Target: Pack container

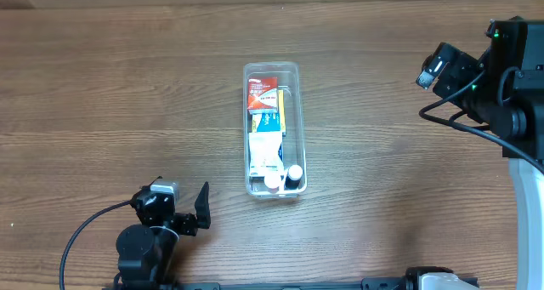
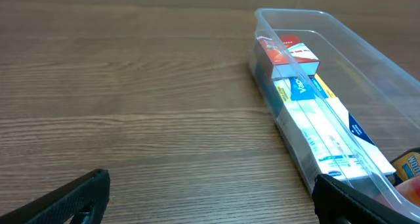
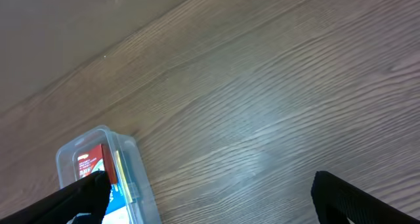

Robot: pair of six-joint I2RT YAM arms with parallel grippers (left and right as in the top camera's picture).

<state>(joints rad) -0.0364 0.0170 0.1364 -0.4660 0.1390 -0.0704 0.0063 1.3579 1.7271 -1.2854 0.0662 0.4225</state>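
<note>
Counter (image 1: 102,86): wood grain, ending at a far edge just below the top of the overhead view.

Container (image 1: 246,111): clear bin. In the left wrist view its near end is cut off behind a finger (image 2: 367,201). In the right wrist view only its far end (image 3: 98,135) shows.
- Position: ahead and to the right of the left end effector (image 2: 211,183), not touching; well apart from the right end effector (image 3: 211,181).

Both end effectors: fingers spread wide, holding nothing.

Contents, with print too small to read:
- long blue-and-white box (image 1: 268,133)
- red-and-white box (image 1: 263,90) at the end farthest from the left end effector
- white-capped bottles (image 1: 293,173) at the nearest end
</note>
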